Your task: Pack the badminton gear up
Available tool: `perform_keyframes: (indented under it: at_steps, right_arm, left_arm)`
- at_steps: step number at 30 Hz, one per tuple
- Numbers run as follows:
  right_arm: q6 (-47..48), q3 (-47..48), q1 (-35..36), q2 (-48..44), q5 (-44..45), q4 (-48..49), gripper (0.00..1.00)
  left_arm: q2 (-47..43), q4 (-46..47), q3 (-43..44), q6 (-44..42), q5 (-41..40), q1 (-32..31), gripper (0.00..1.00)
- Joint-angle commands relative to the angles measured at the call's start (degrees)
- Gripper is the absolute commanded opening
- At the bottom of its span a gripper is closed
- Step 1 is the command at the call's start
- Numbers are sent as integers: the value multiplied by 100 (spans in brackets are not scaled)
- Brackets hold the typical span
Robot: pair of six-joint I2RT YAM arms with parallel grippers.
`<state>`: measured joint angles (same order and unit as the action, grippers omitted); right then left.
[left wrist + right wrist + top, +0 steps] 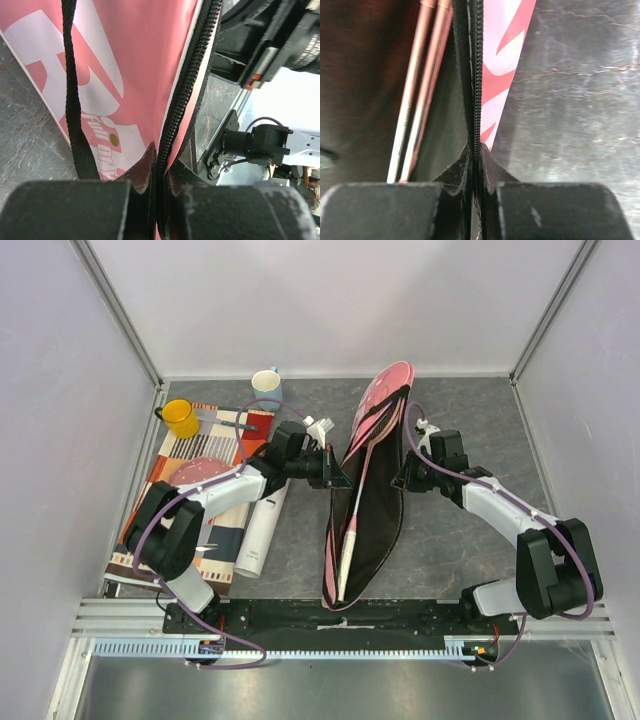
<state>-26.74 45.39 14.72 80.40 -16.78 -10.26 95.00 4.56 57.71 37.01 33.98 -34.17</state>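
Left gripper: jaws pressed together, with only the fabric's thickness between them.
Left gripper hold: it pinches the left zipper edge of the racket bag. In the left wrist view the black zipper teeth run straight up out of the closed jaws.
Left fingers: one pad lies on each face of the edge. The pink outer panel with white lettering sits to the left of the jaws, with a black strap lying over it.
Right gripper: jaws pressed together in the same manner.
Right gripper hold: it pinches the opposite zipper edge of the bag. The zipper rises from the nip.
Right fingers: the dark lining lies to the left of the jaws. A strip of pink and white outer fabric lies to the right, and bare table lies beyond it.
Bag mouth: held apart between the two grippers, dark interior showing.
Rackets: inside the bag between the two sets of jaws, with a white handle pointing toward the arm bases. Two thin shafts lie just left of the right jaws, clear of them.
White tube: on the table outside the bag, on the left gripper's outer side and nearer the bases. It is well apart from the jaws.
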Motion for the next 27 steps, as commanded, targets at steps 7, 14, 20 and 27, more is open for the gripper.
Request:
perform_keyframes:
  at_steps: [7,14,20,27]
  right_arm:
    - [-1990,374,347,-595,-354,455,0]
    - [-3185,366,558,-587,-46,789,0]
    - [-3882,646,795,-464,78,895,0]
    - [-4339,717,954,-666,508,710,0]
  left_arm:
    - [-34,-420,548,-677,-347,-493,53]
    - [-148,-869,803,-1354,-1252,-1169,84]
    - [-307,-1123,812,-1855,-2947,-1890,95]
    - [-246,-1177,733,-2260,-5195,-2444,76]
